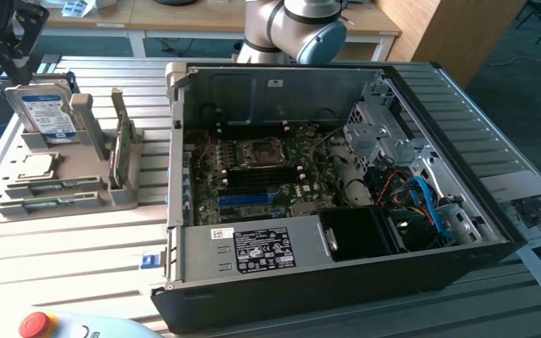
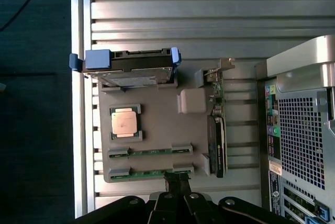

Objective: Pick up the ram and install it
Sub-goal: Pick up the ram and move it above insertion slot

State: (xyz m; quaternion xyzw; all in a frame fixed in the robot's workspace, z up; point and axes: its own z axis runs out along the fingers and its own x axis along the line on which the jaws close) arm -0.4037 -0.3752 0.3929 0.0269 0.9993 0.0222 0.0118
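Note:
Two ram sticks stand on edge in slots of a grey holder (image 2: 157, 110). One ram stick (image 2: 151, 152) (image 1: 56, 185) lies beside the other ram stick (image 2: 151, 171) (image 1: 48, 204). My gripper (image 2: 177, 179) hangs well above the holder with its dark fingers (image 2: 172, 181) shut together on nothing. Its tips line up with one end of the outer stick. The open computer case (image 1: 327, 176) shows its motherboard with black and blue memory slots (image 1: 251, 190).
The holder also carries a hard drive (image 2: 131, 66) (image 1: 43, 113), a square processor chip (image 2: 125, 122) and a taller green card (image 2: 219, 130) (image 1: 120, 144). The slatted table (image 1: 64, 246) bears the case; a red button (image 1: 36, 324) sits at its front edge. An arm joint (image 1: 303, 24) rises behind the case.

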